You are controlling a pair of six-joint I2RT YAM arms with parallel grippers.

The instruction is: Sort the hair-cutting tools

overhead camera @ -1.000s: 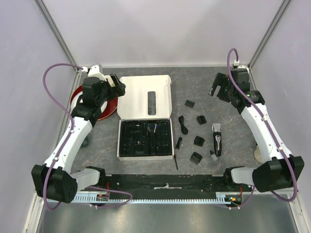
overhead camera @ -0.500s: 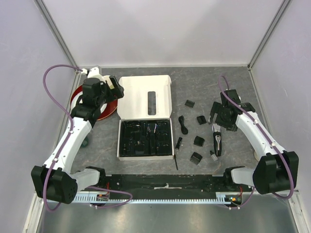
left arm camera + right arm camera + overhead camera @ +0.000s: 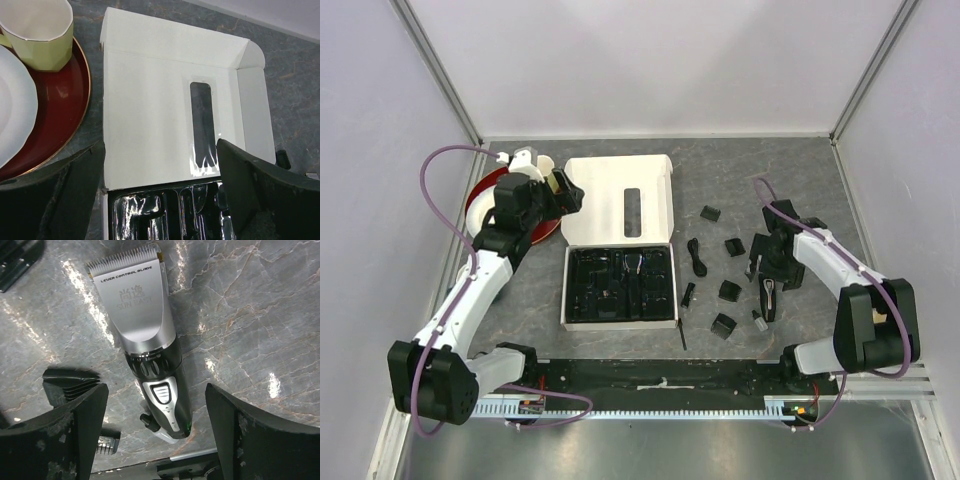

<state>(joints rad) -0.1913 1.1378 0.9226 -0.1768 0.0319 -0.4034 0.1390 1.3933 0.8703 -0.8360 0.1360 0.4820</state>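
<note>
The black-and-silver clipper [image 3: 769,297] lies on the table at the right, blade pointing away; it also shows in the right wrist view [image 3: 150,355]. My right gripper [image 3: 772,262] hovers open just above it, and in the right wrist view [image 3: 155,392] its jaws stand either side of the clipper's body without touching it. Black comb attachments [image 3: 710,213] [image 3: 734,246] [image 3: 729,291] [image 3: 723,325] lie left of the clipper. The coiled cord [image 3: 696,256] and thin brush [image 3: 681,335] lie beside the box. My left gripper [image 3: 566,190] is open and empty over the box lid [image 3: 150,100].
The white box with its black moulded tray [image 3: 620,285] sits mid-table, lid [image 3: 620,200] folded back. A red plate [image 3: 65,100] with a pale green cup [image 3: 40,30] and a white dish [image 3: 15,115] stands far left. A small oil bottle [image 3: 107,444] lies by the clipper's tail.
My right arm has swung from the far right corner in and down until its gripper is over the clipper. My left gripper has shifted slightly right over the box lid.
</note>
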